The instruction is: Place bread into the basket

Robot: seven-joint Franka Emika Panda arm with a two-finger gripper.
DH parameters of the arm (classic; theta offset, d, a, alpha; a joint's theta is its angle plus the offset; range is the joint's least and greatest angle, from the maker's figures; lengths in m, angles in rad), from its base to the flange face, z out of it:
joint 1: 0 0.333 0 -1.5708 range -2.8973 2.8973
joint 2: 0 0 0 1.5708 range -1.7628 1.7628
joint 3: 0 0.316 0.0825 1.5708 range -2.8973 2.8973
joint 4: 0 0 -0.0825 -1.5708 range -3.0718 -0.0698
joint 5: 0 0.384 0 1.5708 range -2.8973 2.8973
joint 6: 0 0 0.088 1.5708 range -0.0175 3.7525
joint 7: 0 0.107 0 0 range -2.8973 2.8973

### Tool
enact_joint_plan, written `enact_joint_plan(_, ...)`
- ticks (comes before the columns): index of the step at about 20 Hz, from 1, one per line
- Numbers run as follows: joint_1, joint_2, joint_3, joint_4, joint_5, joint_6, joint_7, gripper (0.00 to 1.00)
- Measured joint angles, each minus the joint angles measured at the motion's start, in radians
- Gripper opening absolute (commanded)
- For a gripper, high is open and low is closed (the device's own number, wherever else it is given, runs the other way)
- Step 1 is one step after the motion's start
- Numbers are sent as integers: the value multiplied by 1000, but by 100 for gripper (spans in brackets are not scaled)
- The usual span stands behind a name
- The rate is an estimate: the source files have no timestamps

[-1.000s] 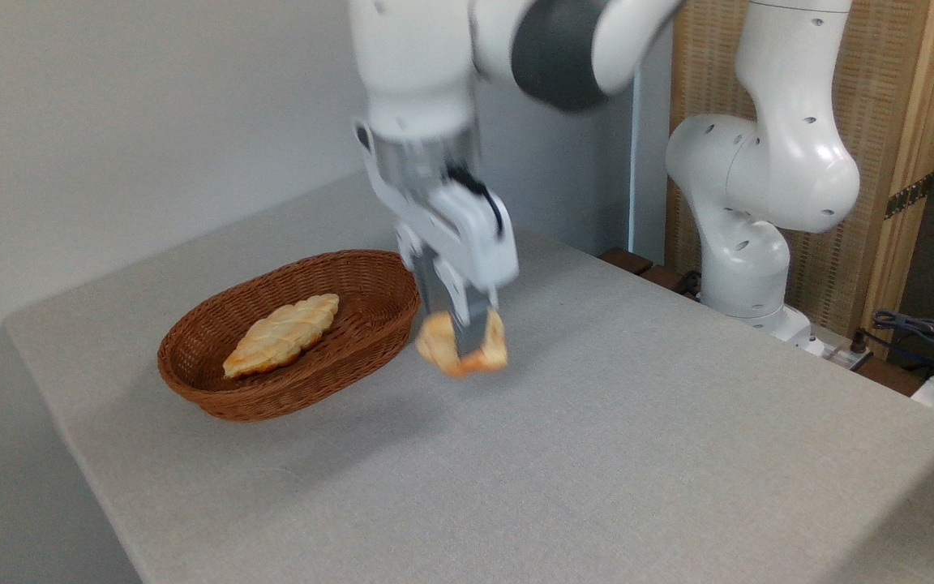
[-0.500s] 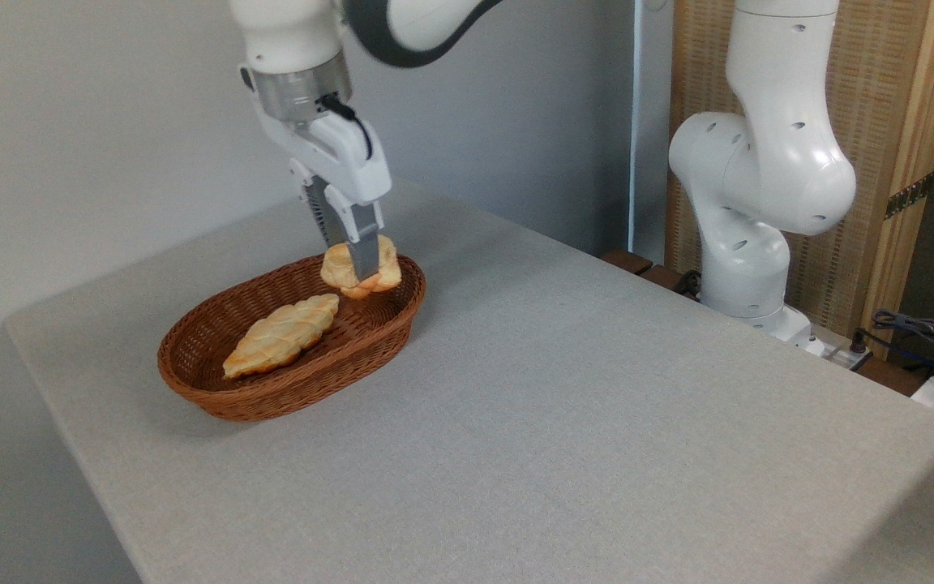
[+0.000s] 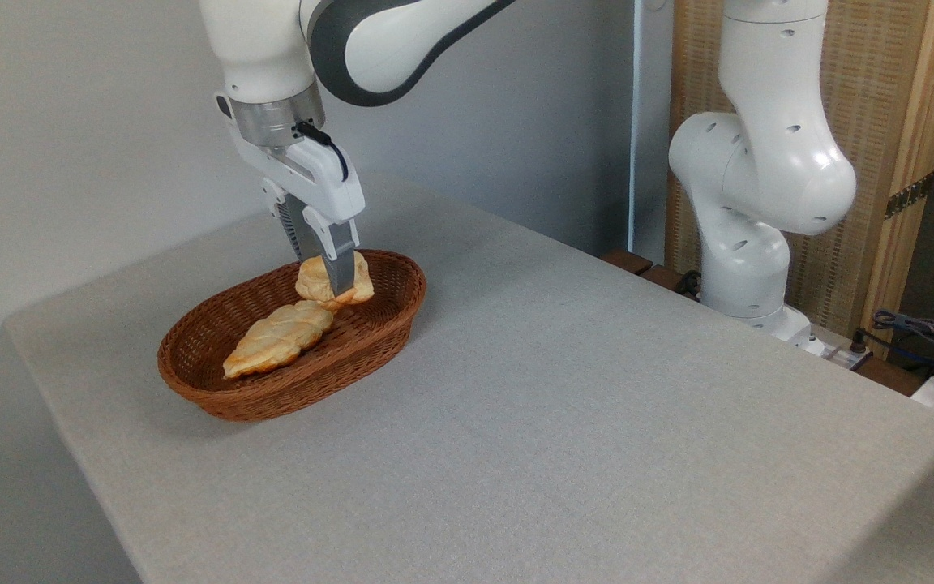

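A small golden bun, the bread [image 3: 317, 282], hangs over the right half of the reddish-brown wicker basket [image 3: 390, 318], just above its floor. My gripper [image 3: 336, 284] points down and is opening to let go of the bread, with one grey finger [image 3: 340, 264] crossing the bun's front. The bun's lower edge overlaps the tip of the loaf beneath it; I cannot tell whether they touch. The basket stands on the grey table at the left.
A longer, leaf-shaped braided loaf [image 3: 276, 340] lies in the basket's left half. The arm's white base [image 3: 747, 227] stands at the table's back right, with cables [image 3: 921, 332] beyond it. The table edge [image 3: 70, 422] falls away just left of the basket.
The gripper carried the bread up and leftward from beside the basket's right end to over the basket, then lowered it a little further left into the basket.
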Motion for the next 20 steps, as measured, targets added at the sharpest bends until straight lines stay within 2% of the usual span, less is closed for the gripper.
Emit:
enact_joint_plan(5, 0, 0, 1, 5, 3, 0, 0, 100)
enact_joint_plan(8, 5, -4, 10, 16, 38, -5, 5, 100)
enact_joint_plan(11, 13, -12, 80, 107, 50, -123, 68, 100)
enact_joint_plan(13, 40, -21, 133, 168, 51, -197, 150, 100)
enact_joint_plan(16, 121, -30, 166, 246, 51, -263, 257, 100)
enact_joint_plan(20, 146, -30, 233, 323, 51, -365, 324, 100)
